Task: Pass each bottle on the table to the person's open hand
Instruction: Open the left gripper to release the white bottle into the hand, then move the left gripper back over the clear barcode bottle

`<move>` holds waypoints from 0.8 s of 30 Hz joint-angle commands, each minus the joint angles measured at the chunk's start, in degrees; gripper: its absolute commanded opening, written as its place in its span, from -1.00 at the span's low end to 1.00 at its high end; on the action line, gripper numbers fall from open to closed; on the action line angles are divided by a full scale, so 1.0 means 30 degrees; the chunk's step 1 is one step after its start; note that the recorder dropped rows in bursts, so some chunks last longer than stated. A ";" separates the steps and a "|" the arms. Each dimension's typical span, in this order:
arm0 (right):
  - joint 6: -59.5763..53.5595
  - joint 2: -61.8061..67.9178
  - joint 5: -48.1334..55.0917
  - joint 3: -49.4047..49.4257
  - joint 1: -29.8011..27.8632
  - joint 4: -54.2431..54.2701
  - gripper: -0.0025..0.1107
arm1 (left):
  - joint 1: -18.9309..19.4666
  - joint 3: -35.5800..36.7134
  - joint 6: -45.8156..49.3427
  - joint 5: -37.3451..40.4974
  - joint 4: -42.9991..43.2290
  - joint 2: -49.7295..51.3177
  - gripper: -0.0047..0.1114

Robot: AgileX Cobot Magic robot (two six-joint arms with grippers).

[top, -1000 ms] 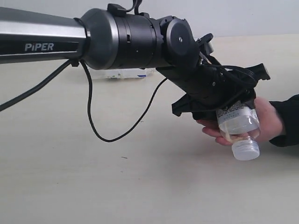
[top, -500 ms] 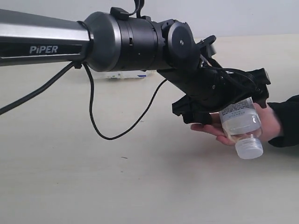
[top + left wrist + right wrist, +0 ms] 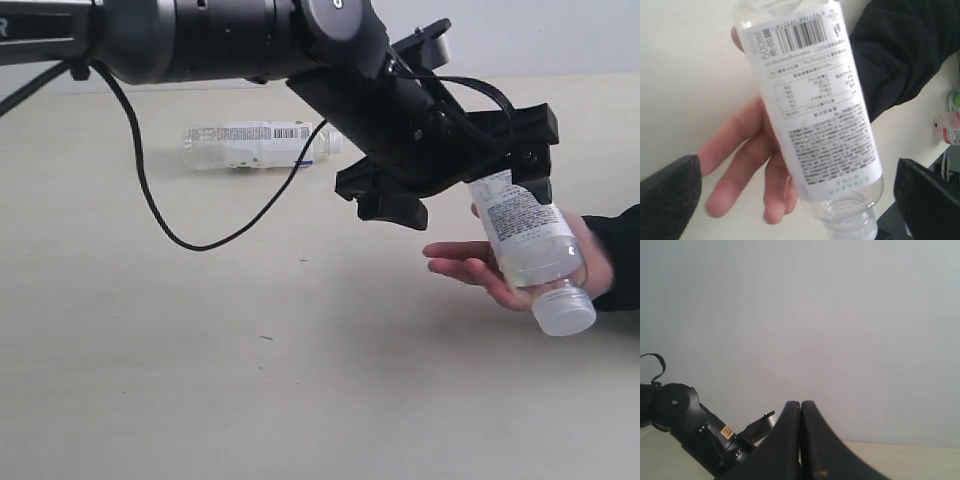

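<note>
Open table (image 3: 150, 380) before lying bottle (image 3: 250, 145)

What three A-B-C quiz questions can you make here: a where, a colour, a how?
1. Where is the white-labelled bottle? A on the person's hand; B on the floor; C in a box.
2. What colour is its cap? A black; B white; C red.
3. How is the other bottle on the table? A upright; B upside down; C lying on its side.
Answers: 1 A, the palm is under it. 2 B, the cap looks white. 3 C, it lies flat.
</note>
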 commanded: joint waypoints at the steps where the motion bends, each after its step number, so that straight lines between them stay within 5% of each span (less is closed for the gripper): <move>1: -0.0027 -0.0051 -0.0115 0.0010 -0.0135 -0.0004 -0.96 | 0.0358 -0.0074 0.1246 0.0872 0.0488 -0.1112 0.80; 15: -0.0027 -0.0051 -0.0115 0.0010 -0.0135 -0.0004 -0.96 | 0.0553 -0.0074 0.5787 0.3119 0.1531 -0.3882 0.75; 17: -0.0027 -0.0051 -0.0115 0.0010 -0.0135 -0.0004 -0.96 | 0.0553 -0.0074 0.6275 0.3755 0.1723 -0.4049 0.48; 21: -0.0027 -0.0051 -0.0115 0.0010 -0.0135 -0.0004 -0.96 | 0.0553 0.1485 0.6747 0.3157 0.1873 -0.4543 -0.50; 22: -0.0027 -0.0051 -0.0115 0.0010 -0.0135 -0.0004 -0.96 | 0.0553 0.2169 0.6795 0.2755 0.1932 -0.4718 -0.87; 24: -0.0027 -0.0051 -0.0115 0.0010 -0.0135 -0.0004 -0.96 | 0.0553 0.3357 0.7202 0.1945 0.2039 -0.5001 -0.92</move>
